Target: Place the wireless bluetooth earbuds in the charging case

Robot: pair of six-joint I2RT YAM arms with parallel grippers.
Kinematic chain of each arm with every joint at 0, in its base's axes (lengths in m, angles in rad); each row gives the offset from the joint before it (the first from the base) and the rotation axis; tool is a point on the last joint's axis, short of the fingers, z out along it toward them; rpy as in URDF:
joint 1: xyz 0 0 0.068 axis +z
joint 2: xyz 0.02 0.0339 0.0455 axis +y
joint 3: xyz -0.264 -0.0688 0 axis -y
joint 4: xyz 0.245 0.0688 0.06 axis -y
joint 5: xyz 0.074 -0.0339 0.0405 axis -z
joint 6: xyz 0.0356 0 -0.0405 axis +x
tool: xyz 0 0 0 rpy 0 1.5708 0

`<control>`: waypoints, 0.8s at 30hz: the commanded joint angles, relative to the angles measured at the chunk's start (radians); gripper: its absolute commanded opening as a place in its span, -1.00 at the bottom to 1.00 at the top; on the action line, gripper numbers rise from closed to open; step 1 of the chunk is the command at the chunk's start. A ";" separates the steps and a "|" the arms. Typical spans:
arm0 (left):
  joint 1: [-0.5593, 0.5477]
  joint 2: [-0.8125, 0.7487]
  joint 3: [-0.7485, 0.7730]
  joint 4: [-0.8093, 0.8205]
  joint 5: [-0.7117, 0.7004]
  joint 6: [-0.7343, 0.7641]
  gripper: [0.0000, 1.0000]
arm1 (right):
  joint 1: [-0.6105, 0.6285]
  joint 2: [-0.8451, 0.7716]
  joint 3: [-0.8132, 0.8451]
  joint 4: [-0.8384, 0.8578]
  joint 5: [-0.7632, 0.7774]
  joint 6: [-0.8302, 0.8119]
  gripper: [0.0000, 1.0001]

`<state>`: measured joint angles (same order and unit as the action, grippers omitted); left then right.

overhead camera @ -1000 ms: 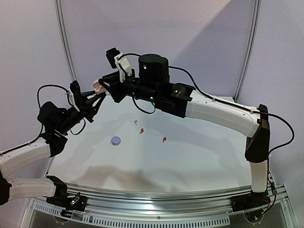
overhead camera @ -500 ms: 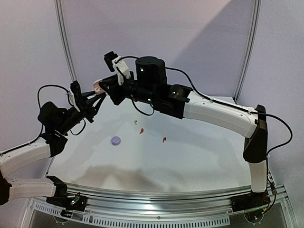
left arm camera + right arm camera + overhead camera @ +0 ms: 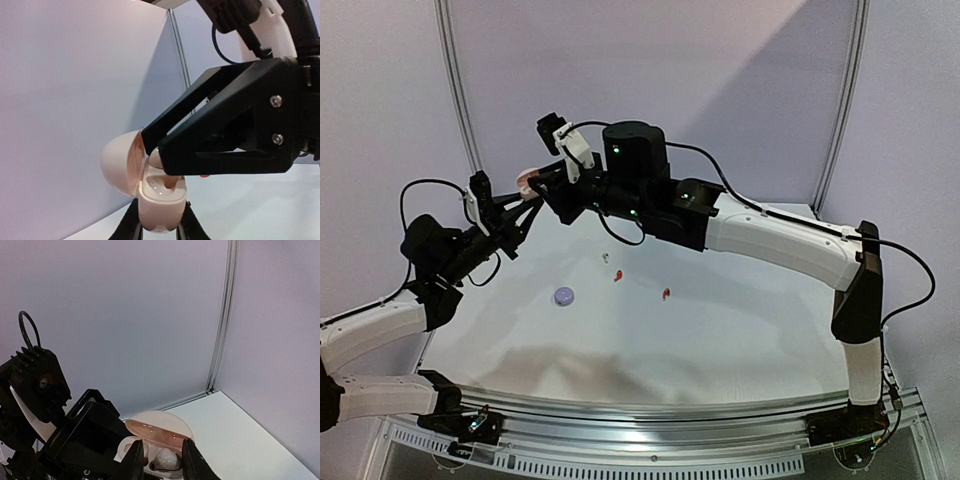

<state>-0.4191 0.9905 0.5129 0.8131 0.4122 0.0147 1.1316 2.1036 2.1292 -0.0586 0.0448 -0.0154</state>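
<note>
The charging case (image 3: 160,200) is up in the air above the far left of the desk (image 3: 720,330). The left gripper (image 3: 160,222) clamps it at the base, and its lid (image 3: 117,165) is swung open to one side. The right gripper (image 3: 163,462) comes in from the opposite side with its jaws narrow and a white earbud (image 3: 167,456) between them, right at the mouth of the case. The earbud looks at least partly down in its well. I cannot tell whether the jaws are pressing on it or stand just clear of it (the right wrist view shows only a sliver of shadow on either side).

The step in hand looks like seating this earbud. To do it well, the left arm should hold the case steady with the well facing the incoming gripper. The right jaws should part only slightly, enough to free the earbud without flicking it out. They should then back away along the line of the stem rather than sideways, where a finger could catch the lid. If the earbud sits proud or tilted, a light press from above would likely settle it.

Down on the desk lie 1 red earbud (image 3: 618,276) and a 2nd red earbud (image 3: 665,293), near a lilac round case (image 3: 564,295) and well apart from the raised case, so more of the task remains.
</note>
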 commanded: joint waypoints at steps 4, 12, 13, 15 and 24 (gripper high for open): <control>-0.012 -0.001 -0.003 0.018 0.000 -0.005 -1.00 | 0.000 0.034 0.021 -0.045 0.037 -0.005 -0.33; -0.008 -0.005 -0.001 -0.024 -0.062 -0.034 -1.00 | -0.001 0.013 0.046 -0.026 0.046 0.006 0.04; -0.004 -0.006 0.003 -0.049 -0.091 -0.056 -1.00 | -0.001 0.002 0.047 -0.015 0.048 0.010 0.10; 0.010 -0.011 0.007 -0.123 -0.146 -0.097 -1.00 | -0.006 -0.023 0.048 0.009 0.050 0.011 0.20; 0.072 -0.058 -0.014 -0.297 -0.223 -0.158 -1.00 | -0.103 -0.064 0.040 -0.058 0.212 0.310 0.38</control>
<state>-0.3733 0.9592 0.5110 0.6125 0.2462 -0.1139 1.0855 2.0823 2.1513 -0.0616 0.1223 0.1429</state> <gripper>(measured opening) 0.210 0.680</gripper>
